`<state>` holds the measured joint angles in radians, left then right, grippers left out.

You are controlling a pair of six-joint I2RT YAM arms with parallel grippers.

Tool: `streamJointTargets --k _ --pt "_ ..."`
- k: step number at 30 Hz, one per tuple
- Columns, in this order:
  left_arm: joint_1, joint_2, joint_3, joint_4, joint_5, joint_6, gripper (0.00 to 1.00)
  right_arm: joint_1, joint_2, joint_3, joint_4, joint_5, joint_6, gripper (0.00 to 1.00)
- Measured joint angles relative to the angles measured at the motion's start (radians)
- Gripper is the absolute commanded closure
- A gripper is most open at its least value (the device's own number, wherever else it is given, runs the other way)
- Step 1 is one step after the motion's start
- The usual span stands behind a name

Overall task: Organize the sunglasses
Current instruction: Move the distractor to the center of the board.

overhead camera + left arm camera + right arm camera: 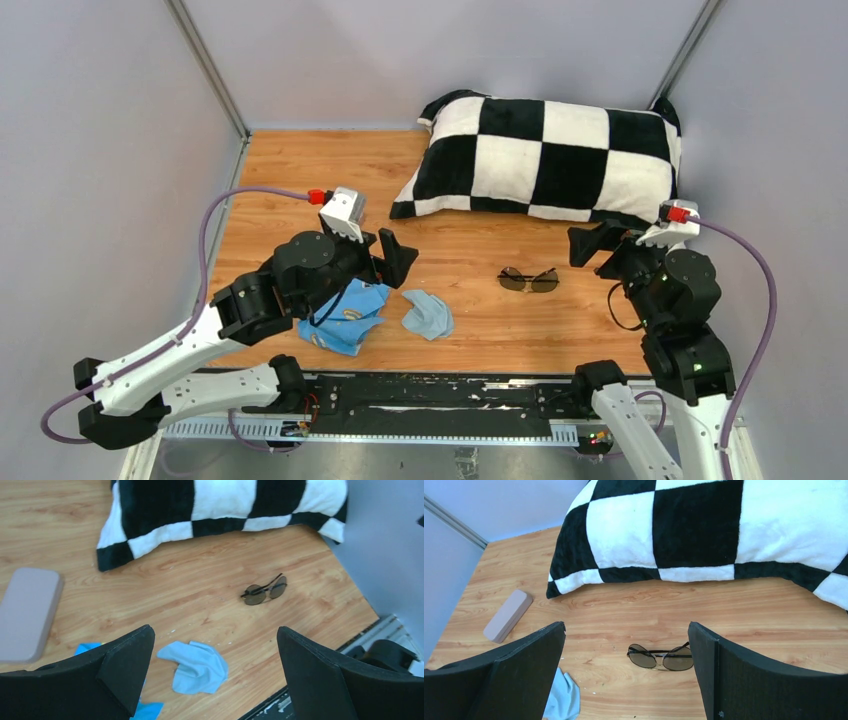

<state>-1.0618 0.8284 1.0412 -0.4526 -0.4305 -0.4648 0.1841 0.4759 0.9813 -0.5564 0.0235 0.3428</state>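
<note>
The sunglasses [528, 281] lie folded on the wooden table, right of centre; they have a thin dark frame and brownish lenses. They also show in the left wrist view [264, 590] and the right wrist view [660, 656]. My right gripper [600, 250] is open and empty, hovering just right of them [626, 625]. My left gripper [385, 258] is open and empty above the table's left part [214, 630]. A pink case [27, 612] lies flat at the left [507, 615]; my left arm hides it in the top view.
A light-blue cloth [428, 314] lies crumpled near the front edge [196, 666]. A brighter blue pouch [345, 318] sits under my left arm. A black-and-white checked pillow [545, 155] fills the back right. Grey walls enclose the table.
</note>
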Motion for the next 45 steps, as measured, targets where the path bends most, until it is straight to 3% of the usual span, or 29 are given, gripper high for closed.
streamJointTargets --k 10,17,21,27,35,45 --pt "0.008 0.055 -0.033 -0.115 -0.145 -0.068 0.00 0.000 0.021 -0.074 0.000 0.000 0.002 0.00" --pt "0.063 0.227 -0.095 -0.155 -0.085 -0.163 0.00 0.000 0.086 -0.102 -0.001 -0.026 0.009 0.00" --pt "0.068 0.317 -0.205 -0.143 0.006 -0.237 0.00 0.000 0.097 -0.105 -0.001 -0.039 0.018 0.00" --pt "0.068 0.394 -0.351 -0.053 0.160 -0.336 0.00 0.000 0.106 -0.139 0.000 -0.050 0.035 0.00" --pt "0.077 0.501 -0.335 0.123 0.238 -0.355 0.00 0.000 0.129 -0.158 0.003 -0.055 0.035 0.00" --pt "0.277 0.580 -0.326 0.268 0.290 -0.349 0.00 0.000 0.128 -0.158 0.003 -0.058 0.035 0.00"
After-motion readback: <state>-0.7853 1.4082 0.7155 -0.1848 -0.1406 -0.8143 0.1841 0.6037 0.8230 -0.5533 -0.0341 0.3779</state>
